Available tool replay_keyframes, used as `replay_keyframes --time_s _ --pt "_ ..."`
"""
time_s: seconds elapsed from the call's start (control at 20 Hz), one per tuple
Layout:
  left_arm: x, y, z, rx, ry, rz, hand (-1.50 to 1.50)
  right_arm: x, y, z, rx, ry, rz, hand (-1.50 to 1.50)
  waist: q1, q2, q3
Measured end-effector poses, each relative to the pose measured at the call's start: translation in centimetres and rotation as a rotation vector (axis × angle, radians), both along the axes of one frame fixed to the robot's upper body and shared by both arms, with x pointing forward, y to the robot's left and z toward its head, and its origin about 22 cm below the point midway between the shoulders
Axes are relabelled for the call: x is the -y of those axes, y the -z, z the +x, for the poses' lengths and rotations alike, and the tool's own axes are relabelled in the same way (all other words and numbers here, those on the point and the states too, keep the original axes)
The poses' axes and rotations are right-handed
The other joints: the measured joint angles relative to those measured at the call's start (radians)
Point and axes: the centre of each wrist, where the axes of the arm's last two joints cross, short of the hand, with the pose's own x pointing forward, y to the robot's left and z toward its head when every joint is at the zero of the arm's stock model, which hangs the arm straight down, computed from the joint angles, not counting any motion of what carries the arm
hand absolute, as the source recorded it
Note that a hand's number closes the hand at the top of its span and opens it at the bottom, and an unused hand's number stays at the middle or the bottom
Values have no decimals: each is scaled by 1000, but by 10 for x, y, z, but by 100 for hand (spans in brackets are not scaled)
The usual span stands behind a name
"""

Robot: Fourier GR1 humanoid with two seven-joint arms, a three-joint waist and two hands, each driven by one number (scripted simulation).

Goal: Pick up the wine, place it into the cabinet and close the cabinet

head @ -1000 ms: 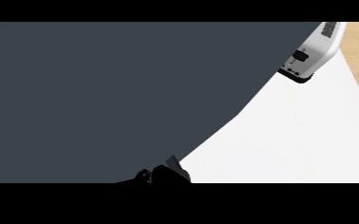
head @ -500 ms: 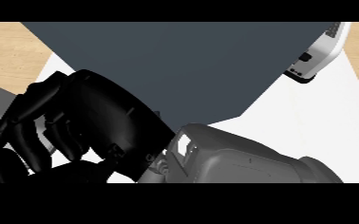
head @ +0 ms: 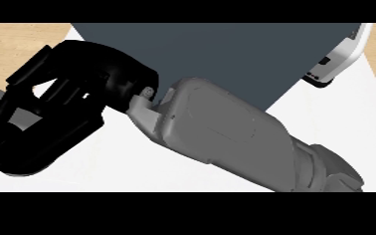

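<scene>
My right hand [head: 70, 104] fills the left of the head view, its grey forearm [head: 228, 134] running in from the lower right. The black fingers are curled, and pale counter shows through the gaps between them. I see nothing held inside them. The hand lies at the left edge of a broad dark grey panel [head: 242, 50] that spans the upper middle; I cannot tell whether it touches it. No wine bottle shows in this view. The left hand is out of sight.
A white and grey piece with a black end [head: 334, 62] sticks in at the upper right edge. White surface [head: 330, 114] lies right of the forearm, and light wood [head: 29, 37] shows at the upper left.
The hand and forearm rose into view from the lower edge and moved up and left across the dark panel's edge. The panel's left side drew back to the right, showing wood at the upper left.
</scene>
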Motion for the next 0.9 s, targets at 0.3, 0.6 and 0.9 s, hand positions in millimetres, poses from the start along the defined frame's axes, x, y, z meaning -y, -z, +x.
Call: replay_keyframes --time_s 0.3,0.6,0.9 --pt "-15 -7 -2 3 -24 7 -150 8 8 50 -7 88 55 150 -19 -6 -1" --pt "-20 -15 -6 8 -36 13 -150 7 21 68 75 152 98 150 -11 -27 -16" --pt "-18 -20 -2 2 4 7 -150 9 27 76 104 159 130 150 -17 -35 -31"
